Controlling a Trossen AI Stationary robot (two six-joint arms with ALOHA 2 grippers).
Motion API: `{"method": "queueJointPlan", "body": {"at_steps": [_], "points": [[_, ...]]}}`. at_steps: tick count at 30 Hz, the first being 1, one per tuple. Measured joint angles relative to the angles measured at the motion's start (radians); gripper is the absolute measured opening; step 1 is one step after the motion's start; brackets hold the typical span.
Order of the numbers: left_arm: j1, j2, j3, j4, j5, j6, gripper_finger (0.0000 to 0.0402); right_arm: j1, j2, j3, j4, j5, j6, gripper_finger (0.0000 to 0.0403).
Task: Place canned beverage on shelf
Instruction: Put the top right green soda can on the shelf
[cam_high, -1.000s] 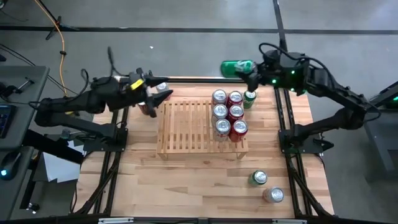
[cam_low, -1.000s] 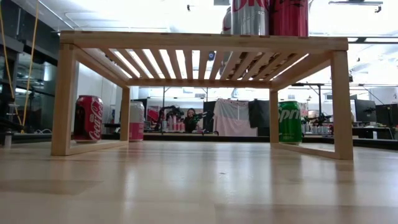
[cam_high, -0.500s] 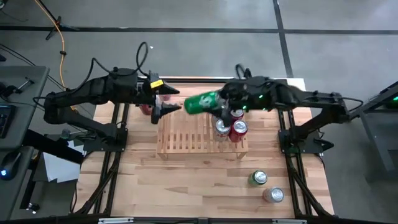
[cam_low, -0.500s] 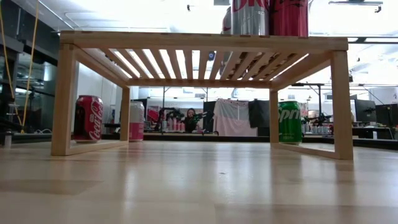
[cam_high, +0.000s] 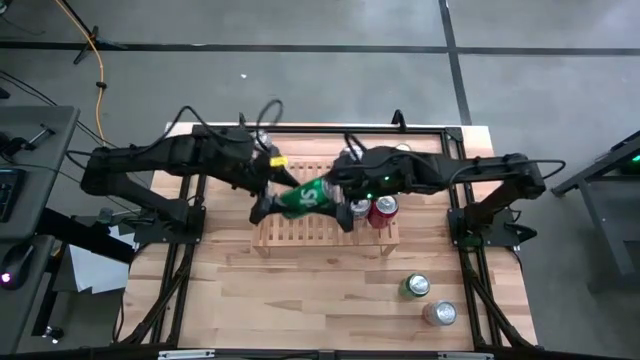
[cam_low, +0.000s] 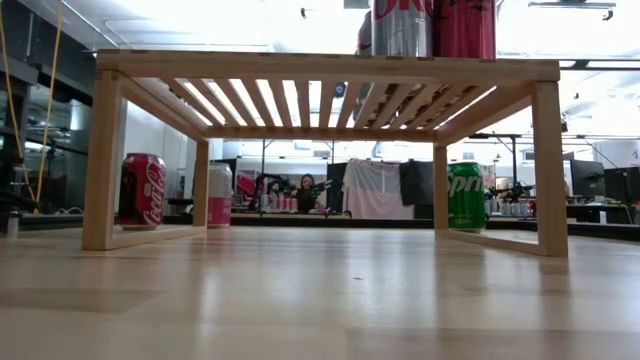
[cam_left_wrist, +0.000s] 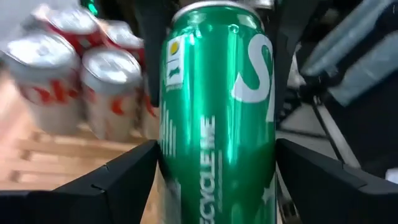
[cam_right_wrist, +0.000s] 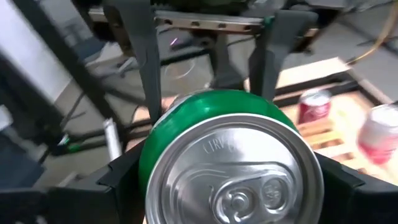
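Right gripper (cam_high: 338, 192) has carried the green aluminium can (cam_high: 303, 197) over the slatted light-wood shelf (cam_high: 300, 225), lying sideways, pinched, between left gripper's (cam_high: 268, 200) spread fingers.

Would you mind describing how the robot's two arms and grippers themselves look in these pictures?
Both arms are dark, nearly black, jointed links with thin black cables looping above them. The left arm carries a small yellow marking near its wrist; the right arm shows small green lights near its wrist. The left gripper has flat, angular, matte black fingers. The right gripper has similar dark angular fingers.
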Motion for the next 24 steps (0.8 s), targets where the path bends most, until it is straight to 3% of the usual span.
{"method": "queueJointPlan", "body": {"at_steps": [3, 13, 18, 24], "points": [[-0.013, 0.035, 0.002, -0.031, 0.016, -0.003, 0.0312, 0.005, 0.016, -0.003, -0.002, -0.048, 0.000, 0.0290], [-0.014, 0.071, 0.003, -0.042, 0.172, -0.030, 0.0313, 0.007, 0.019, -0.003, 0.003, -0.034, -0.008, 0.0290], [-0.014, 0.070, 0.002, -0.046, 0.165, -0.035, 0.0313, 0.007, 0.019, -0.003, 0.005, -0.027, -0.014, 0.0290], [0.007, 0.049, 0.000, -0.030, 0.083, -0.013, 0.0313, 0.005, 0.015, -0.003, 0.021, 0.008, -0.031, 0.0290]]}}
